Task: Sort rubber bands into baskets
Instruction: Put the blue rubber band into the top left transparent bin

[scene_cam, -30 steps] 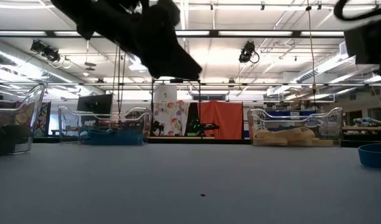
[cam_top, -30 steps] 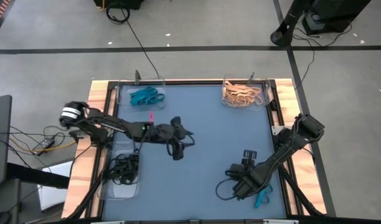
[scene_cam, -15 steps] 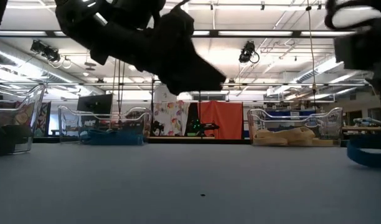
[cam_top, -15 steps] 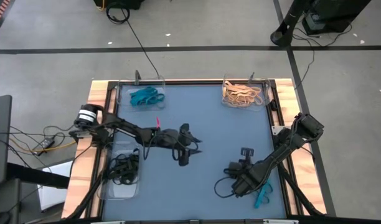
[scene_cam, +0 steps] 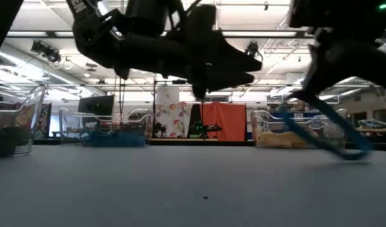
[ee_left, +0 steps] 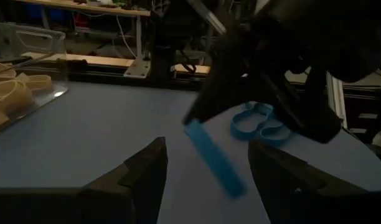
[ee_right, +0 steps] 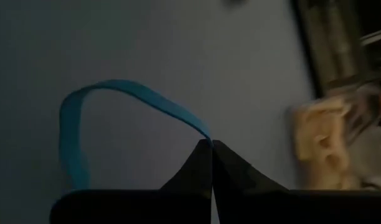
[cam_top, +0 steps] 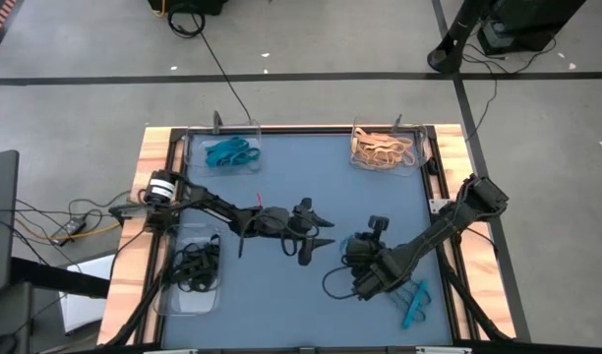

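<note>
A teal-blue rubber band (ee_right: 116, 93) is pinched by one end in the right gripper (ee_right: 210, 144), whose jaws are pressed together on it, and the loop trails down from them toward the table (cam_top: 311, 177) near its right front part. Since only a thin bit of the strip sits between the tips, the likeliest trouble is that it slips out on the way, or stretches and snaps free if the hanging end drags along the table surface. A second teal-blue loop (cam_top: 415, 307) lies flat just beside the gripper, near the right front corner, and the dangling band could snag it and pull it along. The matching basket (cam_top: 222, 149), the clear one with teal bands in it, sits at the far left corner, well apart from here, so the carry looks long and crosses most of the table. In that path hovers the left gripper (cam_top: 316, 241), over the middle of the table, jaws spread wide and holding nothing; the two arms are close together there, and a straight run could bring them into contact or wrap the band on the left fingers (ee_left: 141, 174). The tan basket (cam_top: 386, 147) at the far right corner is nearer, so a short drop could land there wrongly. The basket of black bands (cam_top: 195, 267) stands at the left edge.
</note>
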